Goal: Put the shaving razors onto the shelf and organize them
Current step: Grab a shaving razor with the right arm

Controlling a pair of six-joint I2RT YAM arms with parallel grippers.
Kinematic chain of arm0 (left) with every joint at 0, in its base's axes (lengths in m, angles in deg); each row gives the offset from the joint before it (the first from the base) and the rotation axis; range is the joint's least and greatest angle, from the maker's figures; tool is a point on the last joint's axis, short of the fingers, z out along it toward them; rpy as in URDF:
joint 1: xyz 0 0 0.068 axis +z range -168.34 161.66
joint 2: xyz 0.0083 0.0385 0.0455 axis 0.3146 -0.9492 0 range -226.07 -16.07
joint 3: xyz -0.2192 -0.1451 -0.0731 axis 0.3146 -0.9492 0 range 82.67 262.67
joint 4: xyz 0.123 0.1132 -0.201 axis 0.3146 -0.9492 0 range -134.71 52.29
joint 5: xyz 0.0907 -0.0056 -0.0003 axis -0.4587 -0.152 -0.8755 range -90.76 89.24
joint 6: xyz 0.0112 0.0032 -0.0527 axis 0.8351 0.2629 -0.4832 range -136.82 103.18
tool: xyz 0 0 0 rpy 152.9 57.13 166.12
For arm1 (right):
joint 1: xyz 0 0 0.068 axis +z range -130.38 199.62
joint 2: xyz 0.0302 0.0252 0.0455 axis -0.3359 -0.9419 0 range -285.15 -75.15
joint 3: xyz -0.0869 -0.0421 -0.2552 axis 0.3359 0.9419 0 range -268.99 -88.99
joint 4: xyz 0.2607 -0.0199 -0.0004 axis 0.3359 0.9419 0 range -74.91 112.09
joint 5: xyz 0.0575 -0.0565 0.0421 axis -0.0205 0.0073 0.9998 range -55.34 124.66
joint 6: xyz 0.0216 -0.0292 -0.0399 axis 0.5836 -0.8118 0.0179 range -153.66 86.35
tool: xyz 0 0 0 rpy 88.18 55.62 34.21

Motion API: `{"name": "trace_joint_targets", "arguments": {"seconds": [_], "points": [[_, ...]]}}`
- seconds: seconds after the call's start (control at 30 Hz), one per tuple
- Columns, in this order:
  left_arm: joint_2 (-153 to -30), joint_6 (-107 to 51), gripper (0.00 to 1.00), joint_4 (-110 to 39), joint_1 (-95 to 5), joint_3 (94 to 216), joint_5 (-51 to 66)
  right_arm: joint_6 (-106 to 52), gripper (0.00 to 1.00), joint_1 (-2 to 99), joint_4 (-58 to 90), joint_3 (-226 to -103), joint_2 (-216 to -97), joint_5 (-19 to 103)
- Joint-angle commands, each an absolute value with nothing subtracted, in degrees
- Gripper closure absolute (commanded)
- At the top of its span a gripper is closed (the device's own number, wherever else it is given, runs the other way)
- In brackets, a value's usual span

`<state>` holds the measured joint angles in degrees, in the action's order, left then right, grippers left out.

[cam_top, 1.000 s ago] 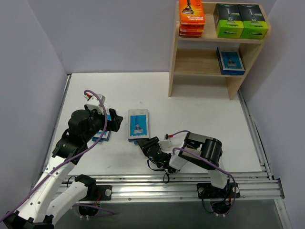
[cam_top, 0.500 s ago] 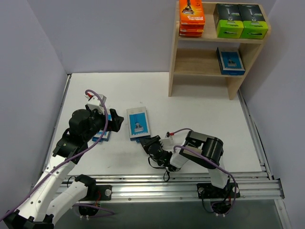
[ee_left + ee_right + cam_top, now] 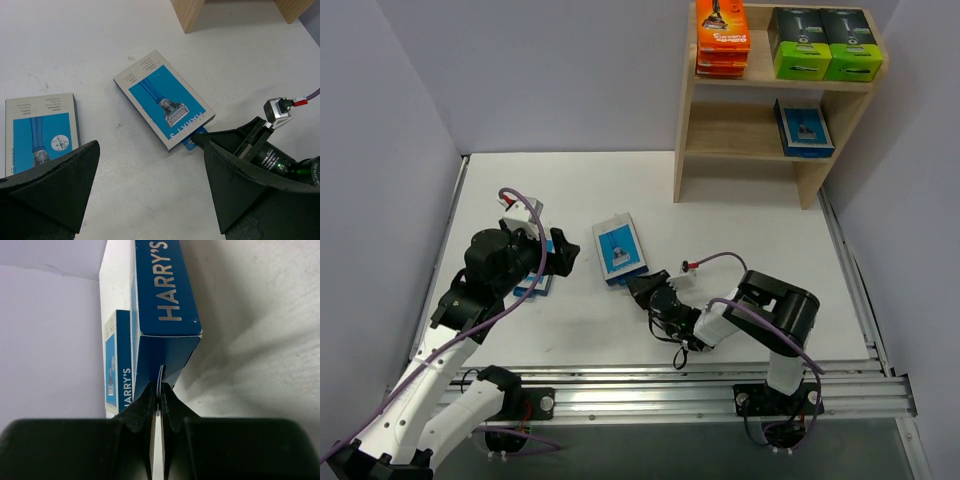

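Since the earlier frames, the centre light-blue razor pack [image 3: 620, 249] has turned askew on the table [image 3: 750, 230] and shifted slightly toward the shelf [image 3: 686, 130]. The right arm's elbow has swung rightward. The right gripper [image 3: 638, 287] is now pinched tight on the thin hang tab at the pack's near end. Whether the pack is lifted cannot be told. The left gripper [image 3: 150, 150] hangs with its jaws wide, holding nothing, above a second light-blue pack [image 3: 40, 127] lying flat at the left. On the shelf, orange packs [image 3: 722, 38] and black boxes [image 3: 825, 45] with green ends occupy the top tier. A third light-blue pack [image 3: 804, 128] lies on the lower tier.
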<state>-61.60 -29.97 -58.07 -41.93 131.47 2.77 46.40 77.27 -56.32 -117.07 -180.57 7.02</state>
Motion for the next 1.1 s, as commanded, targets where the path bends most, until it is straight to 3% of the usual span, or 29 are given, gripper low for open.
{"name": "trace_joint_targets", "arguments": {"seconds": [0.0,0.37,0.77,1.07], "points": [[-60.7,-30.3,0.06,-55.7,-42.3,132.9,3.2,40.1,1.0,75.9,-59.1,-116.2,-174.2,7.9],[-59.6,-30.1,0.06,-55.9,-42.4,132.9,2.3,36.9,1.0,70.7,-38.0,-114.0,-153.4,11.3],[-59.5,-30.2,0.06,-55.8,-42.4,132.9,2.8,35.9,1.0,63.3,-15.1,-108.9,-122.3,9.5],[-59.6,-30.4,0.06,-55.8,-42.3,133.0,2.8,32.3,1.0,57.3,-5.4,-112.4,-114.0,10.1]]}}
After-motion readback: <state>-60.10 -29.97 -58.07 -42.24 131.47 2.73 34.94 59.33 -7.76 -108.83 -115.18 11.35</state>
